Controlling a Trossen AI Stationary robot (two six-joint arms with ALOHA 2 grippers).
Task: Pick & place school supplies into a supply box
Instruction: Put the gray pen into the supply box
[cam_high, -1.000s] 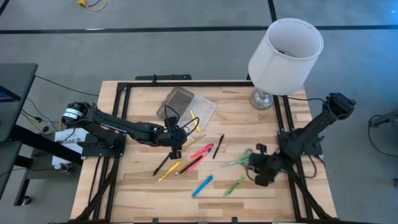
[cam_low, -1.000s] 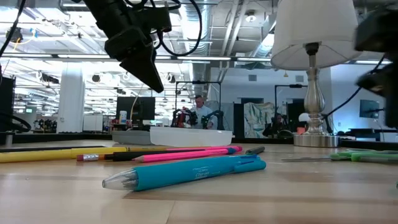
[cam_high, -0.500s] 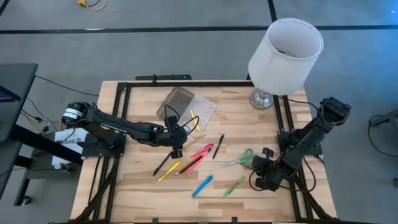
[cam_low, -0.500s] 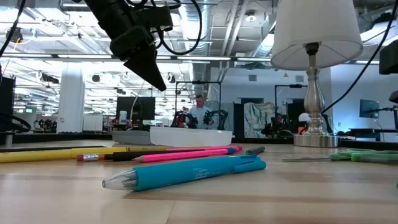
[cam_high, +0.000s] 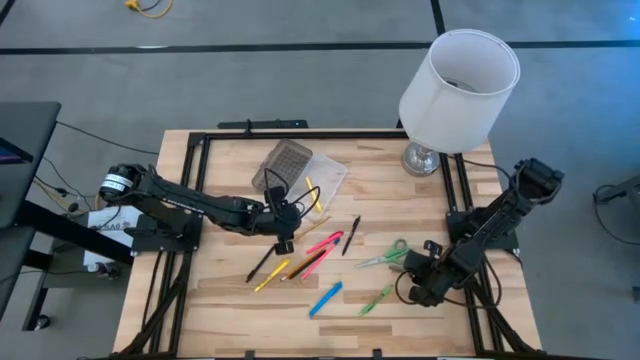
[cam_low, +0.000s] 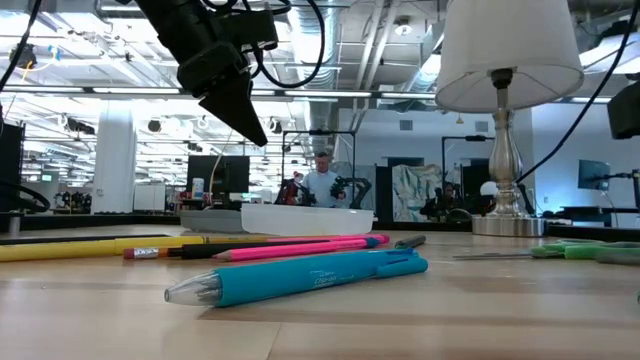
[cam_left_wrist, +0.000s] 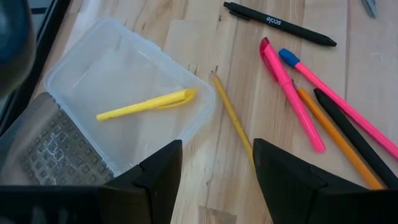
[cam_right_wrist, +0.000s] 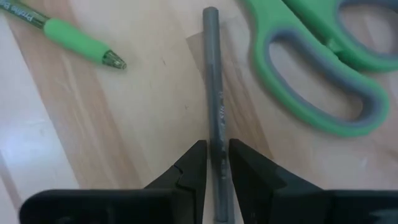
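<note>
The clear supply box (cam_high: 316, 176) lies open with its grey grid lid (cam_left_wrist: 50, 149) beside it; one yellow stick (cam_left_wrist: 149, 104) rests inside. My left gripper (cam_left_wrist: 217, 162) hovers open above the table by the box, over pink pens (cam_left_wrist: 289, 93), a yellow pencil (cam_left_wrist: 233, 118) and a black pen (cam_left_wrist: 280, 23). My right gripper (cam_right_wrist: 216, 163) is down near the table's right near corner, part open around a thin grey stick (cam_right_wrist: 212, 74). Green scissors (cam_right_wrist: 311, 68), a green marker (cam_right_wrist: 68, 34) and a blue marker (cam_high: 325, 297) lie flat on the wood. My right gripper has the grey stick between its two fingers (cam_right_wrist: 194, 168), not yet pinched, with the fingers lying along it. The stick's free length (cam_right_wrist: 211, 37) runs straight ahead of the fingertips, close over the table. Whether it rests on the wood or is lifted, I cannot tell.
A lamp with a white shade (cam_high: 458, 75) stands on its silver base (cam_high: 422, 158) at the far right corner. Black frame rails (cam_high: 190, 170) run along the table's edges. Bare wood shows along the near edge (cam_high: 300, 335).
My right gripper has drawn away from the green scissors toward the table's near edge and right, and settled lower over the grey stick. The supplies and the box lie as before.
</note>
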